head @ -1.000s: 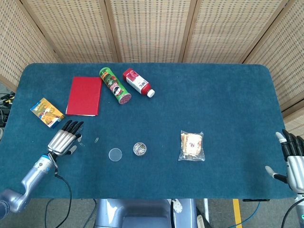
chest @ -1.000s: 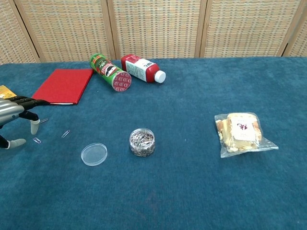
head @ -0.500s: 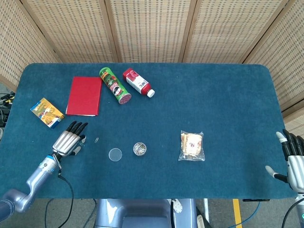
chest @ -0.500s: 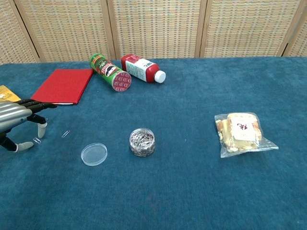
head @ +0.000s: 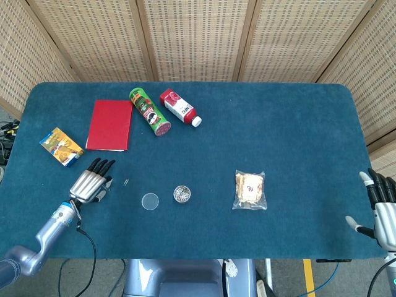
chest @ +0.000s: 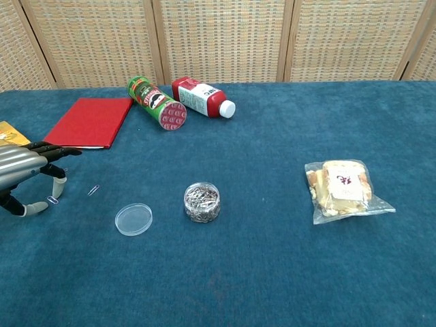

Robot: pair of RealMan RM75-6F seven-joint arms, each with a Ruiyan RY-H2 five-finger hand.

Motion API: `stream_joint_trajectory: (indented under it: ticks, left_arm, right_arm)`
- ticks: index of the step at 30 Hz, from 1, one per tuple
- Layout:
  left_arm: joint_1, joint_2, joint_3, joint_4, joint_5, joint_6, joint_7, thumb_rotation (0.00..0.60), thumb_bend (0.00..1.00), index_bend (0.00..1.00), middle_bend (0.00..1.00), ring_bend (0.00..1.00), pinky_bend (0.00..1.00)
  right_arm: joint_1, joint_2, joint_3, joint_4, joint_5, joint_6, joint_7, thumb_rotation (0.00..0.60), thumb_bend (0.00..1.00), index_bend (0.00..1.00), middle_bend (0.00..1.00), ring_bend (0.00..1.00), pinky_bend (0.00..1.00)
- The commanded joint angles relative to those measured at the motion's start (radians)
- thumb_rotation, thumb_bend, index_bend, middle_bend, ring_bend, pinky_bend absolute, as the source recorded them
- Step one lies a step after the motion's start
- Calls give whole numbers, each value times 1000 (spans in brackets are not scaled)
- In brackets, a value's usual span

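Down at the near-left of the counter (head: pixel 278 148), the left hand (head: pixel 88 184) hovers low over the blue cloth with its fingers spread and pointing away from the robot, holding nothing. One paper clip (chest: pixel 52 199) lies right under its fingertips in the chest view, so close that contact cannot be told. A second paper clip (chest: pixel 94 190) lies apart on the cloth, just to the hand's right and toward the clear lid (chest: pixel 133 219); its long axis runs slightly aslant, roughly along the line of the fingers. Taking the lid as landmark, the small jar of clips (chest: pixel 202 201) stands just right of it, the loose clips lie to its left, and the red notebook (head: pixel 110 124), the green crisp can (head: pixel 150 111) and the red bottle (head: pixel 179 107) lie well beyond it at the far side. A bagged snack (head: pixel 250 189) rests far to the right of the lid. The right hand (head: pixel 382 205) sits at the counter's right edge, fingers apart and empty, far from the clips, so the left hand is much the nearer.
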Motion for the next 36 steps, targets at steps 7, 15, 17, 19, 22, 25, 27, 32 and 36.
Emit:
stream_joint_trajectory:
  ticks: [7, 15, 17, 19, 22, 25, 27, 32, 36]
  left_arm:
    - [-1, -16, 6, 17, -3, -7, 0, 600, 414, 531, 0, 0, 0]
    - [0, -24, 9, 28, -5, -6, -7, 600, 426, 559, 0, 0, 0]
    - [0, -24, 9, 29, -5, -5, -8, 600, 427, 563, 0, 0, 0]
    - [1, -24, 9, 30, -6, -4, -10, 600, 427, 577, 0, 0, 0]
    - [1, -24, 10, 31, -7, -4, -12, 600, 427, 616, 0, 0, 0]
    - [0, -27, 9, 35, -8, -3, -13, 600, 427, 651, 0, 0, 0]
    - [0, -29, 8, 38, -9, -2, -14, 600, 427, 671, 0, 0, 0]
    - [-1, -33, 6, 43, -10, 1, -13, 600, 427, 716, 0, 0, 0]
    - [-3, -35, 2, 44, -14, 1, -14, 600, 427, 719, 0, 0, 0]
  right_arm:
    - [0, 2, 1, 0, 1, 0, 8, 600, 0, 0, 0, 0, 0]
    - [0, 3, 0, 1, 1, 0, 12, 600, 0, 0, 0, 0, 0]
    - [0, 4, 0, 1, 0, -1, 13, 600, 0, 0, 0, 0, 0]
    - [0, 4, -1, 0, 0, -2, 14, 600, 0, 0, 0, 0, 0]
    - [1, 4, -1, 0, 0, -3, 16, 600, 0, 0, 0, 0, 0]
    - [2, 4, -2, 0, 0, -4, 16, 600, 0, 0, 0, 0, 0]
    - [2, 4, -2, 0, 0, -5, 16, 600, 0, 0, 0, 0, 0]
    - [2, 5, -2, 0, -1, -6, 19, 600, 0, 0, 0, 0, 0]
    - [3, 6, -3, 0, -1, -8, 23, 600, 0, 0, 0, 0, 0]
